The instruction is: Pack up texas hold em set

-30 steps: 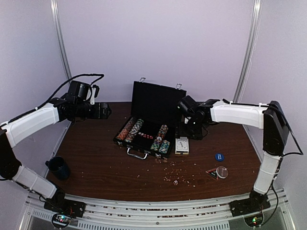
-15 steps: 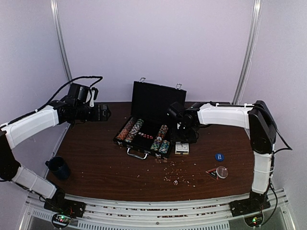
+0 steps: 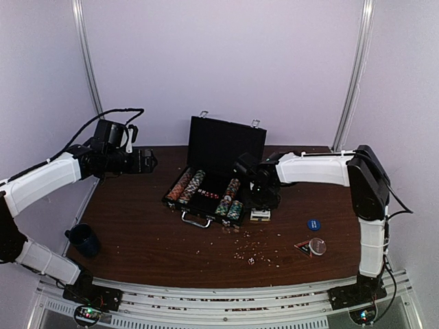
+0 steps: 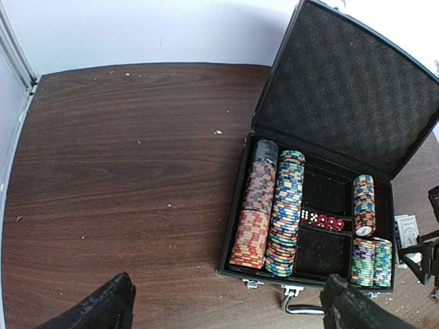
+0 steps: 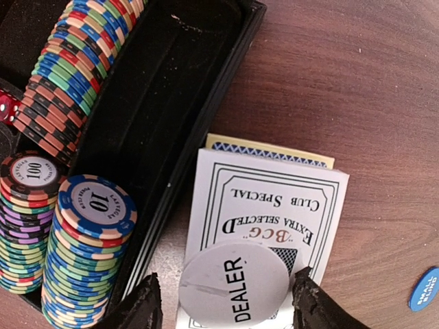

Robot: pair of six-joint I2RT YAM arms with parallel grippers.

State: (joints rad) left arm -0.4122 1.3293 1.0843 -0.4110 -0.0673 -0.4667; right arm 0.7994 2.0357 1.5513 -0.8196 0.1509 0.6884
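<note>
Top external view: the case stands open at the far middle of the tabletop, lid upright. Left wrist view: the left fingers are spread wide, hold nothing and hang above the tabletop. The case lies ahead of them, off toward the right-hand finger, with rows of chips in its outer compartments and red dice in a middle slot. Right wrist view: the right fingers are apart and straddle a white round button marked DEALER. A narrow gap shows between that button and the finger on the case side. The other finger sits at the button's edge, and contact there cannot be determined. The button lies on the card box, which rests flat on the tabletop just beside the case's outer wall, ahead of the fingers. A blue button lies on the tabletop beyond the finger farther from the case. Top external view also shows a clear button and a loose die nearer the arm bases than the right fingers. A dark mug sits well apart from the left fingers.
</note>
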